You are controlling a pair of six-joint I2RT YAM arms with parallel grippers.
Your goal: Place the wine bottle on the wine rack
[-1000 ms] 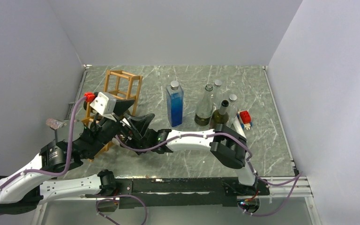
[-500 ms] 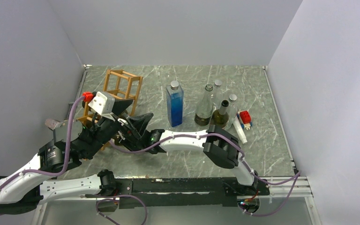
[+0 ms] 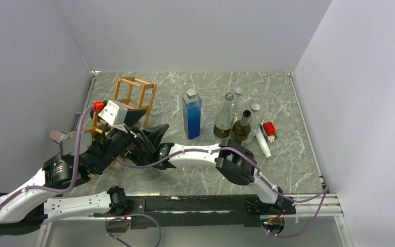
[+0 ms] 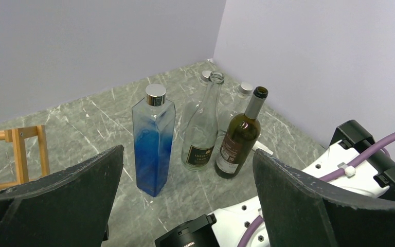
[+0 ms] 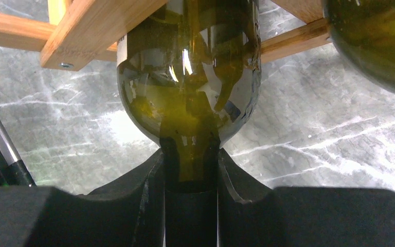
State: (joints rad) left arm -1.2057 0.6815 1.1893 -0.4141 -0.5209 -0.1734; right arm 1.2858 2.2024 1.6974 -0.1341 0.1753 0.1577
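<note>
Right gripper (image 5: 190, 172) clamped on green wine bottle (image 5: 187, 87) neck, bottle body inside wine rack (image 5: 90, 28). Left gripper (image 4: 185, 170) wide open, holding nothing.

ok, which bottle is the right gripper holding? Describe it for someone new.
Find the wooden rack at the left of the table. A green bottle lies in its frame, neck sticking out. Unlike the second green bottle beside it, its neck is clamped in the right gripper.

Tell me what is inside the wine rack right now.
A green wine bottle lies between sticks of the wine rack, neck clamped in the right tool. A second green bottle shows alongside. From above, the left arm covers the lower cells.
</note>
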